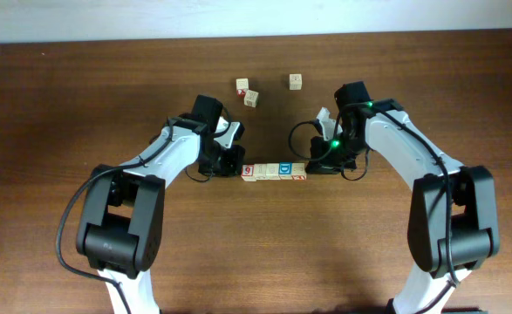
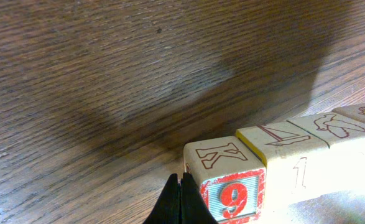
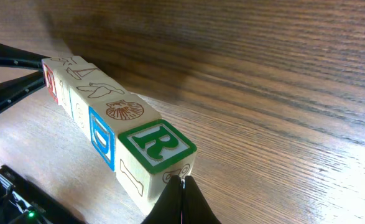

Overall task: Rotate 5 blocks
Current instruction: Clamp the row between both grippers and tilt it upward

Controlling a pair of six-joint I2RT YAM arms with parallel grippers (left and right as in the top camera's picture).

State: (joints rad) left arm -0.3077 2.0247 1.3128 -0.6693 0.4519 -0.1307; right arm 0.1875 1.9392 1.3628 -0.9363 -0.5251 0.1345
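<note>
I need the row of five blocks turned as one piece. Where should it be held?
By its two end faces, squeezed lengthwise: left hand against the 9 block, right hand against the R block, each coming in along the row. The blocks merely abut, so a grip across the middle would likely lift one and break the line.

Left claw point(image 2: 180, 200) and right claw point(image 3: 182, 198) bar both ends of the blocks point(image 1: 273, 171); sides open.
</note>
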